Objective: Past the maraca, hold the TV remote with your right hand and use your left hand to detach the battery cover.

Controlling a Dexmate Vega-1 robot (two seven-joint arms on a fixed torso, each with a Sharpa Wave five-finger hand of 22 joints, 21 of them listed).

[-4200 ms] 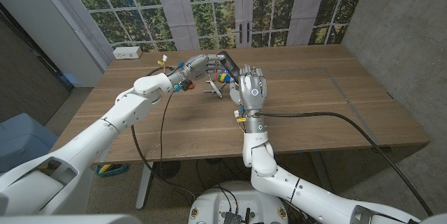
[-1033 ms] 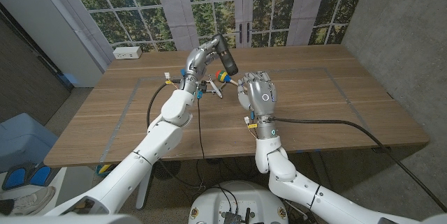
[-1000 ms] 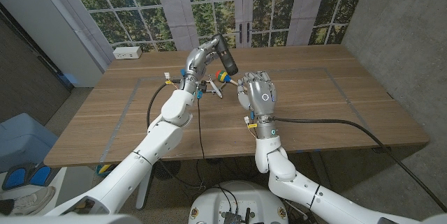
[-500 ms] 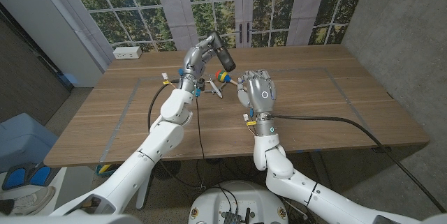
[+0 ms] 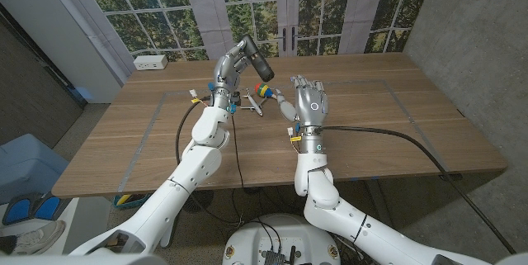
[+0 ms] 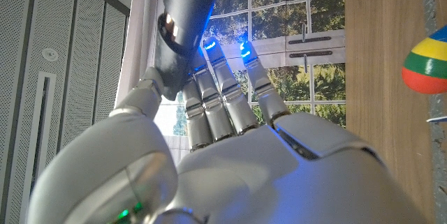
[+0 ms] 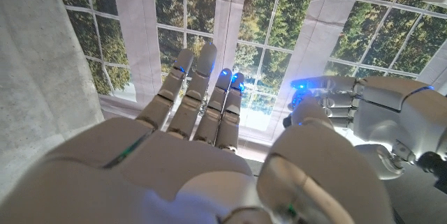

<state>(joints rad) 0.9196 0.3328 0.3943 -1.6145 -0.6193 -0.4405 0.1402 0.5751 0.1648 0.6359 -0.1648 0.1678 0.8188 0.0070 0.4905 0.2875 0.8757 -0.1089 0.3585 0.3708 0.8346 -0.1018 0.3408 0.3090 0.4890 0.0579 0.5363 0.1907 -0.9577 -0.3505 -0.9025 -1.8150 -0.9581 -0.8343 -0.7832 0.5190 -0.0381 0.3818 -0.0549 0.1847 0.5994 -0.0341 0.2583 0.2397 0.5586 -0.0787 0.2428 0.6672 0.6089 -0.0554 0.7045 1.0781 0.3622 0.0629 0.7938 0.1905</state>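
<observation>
1. Head view: wooden table [image 5: 346,125] before tall windows. My left hand [image 5: 229,65] holds the TV remote [image 5: 257,61] raised above the far edge, higher than a moment ago. My right hand [image 5: 311,100], earlier curled, now has its fingers spread and holds nothing. The maraca [image 5: 265,92] and a toy plane [image 5: 252,105] lie between them.
2. Left wrist view: my fingers [image 6: 216,102] clamp the remote [image 6: 183,25]; maraca [image 6: 426,62] beside.
3. Right wrist view: my right hand [image 7: 202,140] opened, presumably to receive the remote.
</observation>
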